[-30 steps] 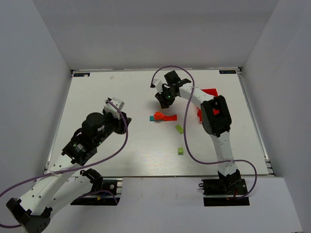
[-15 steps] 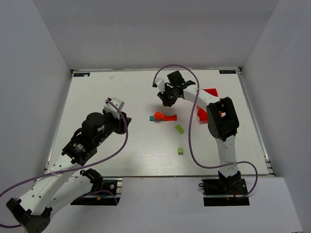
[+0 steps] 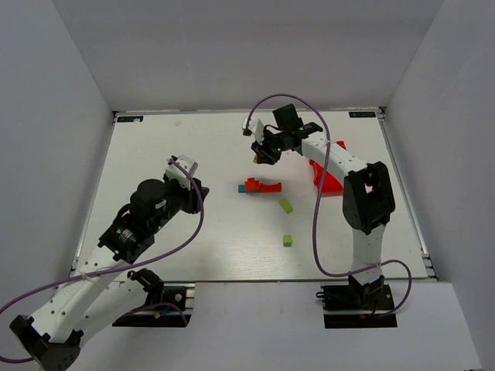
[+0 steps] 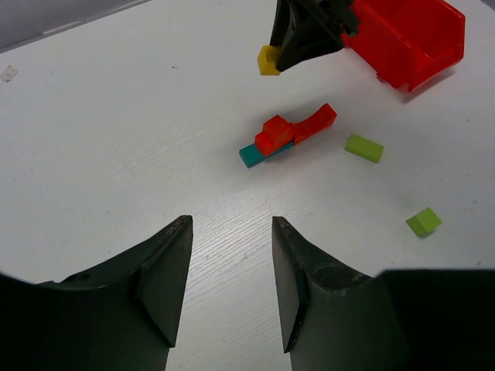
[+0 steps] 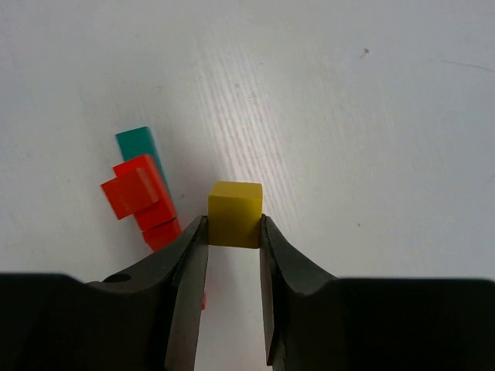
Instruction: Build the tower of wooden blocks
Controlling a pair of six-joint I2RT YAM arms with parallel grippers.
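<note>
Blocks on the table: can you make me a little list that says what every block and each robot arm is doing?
tower so far: red pieces resting on a teal bar, mid-table
yellow cube: pinched in the right arm's jaws, beyond the stack
loose blocks: two lime-green ones, flat on the table, nearer the arms
red bin: far right, beside the right arm
left arm's jaws: open, holding nothing, away from the blocks
right arm's jaws: shut on the yellow cube

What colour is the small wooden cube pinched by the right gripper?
Yellow; the small wooden cube shows best in the right wrist view.
</note>
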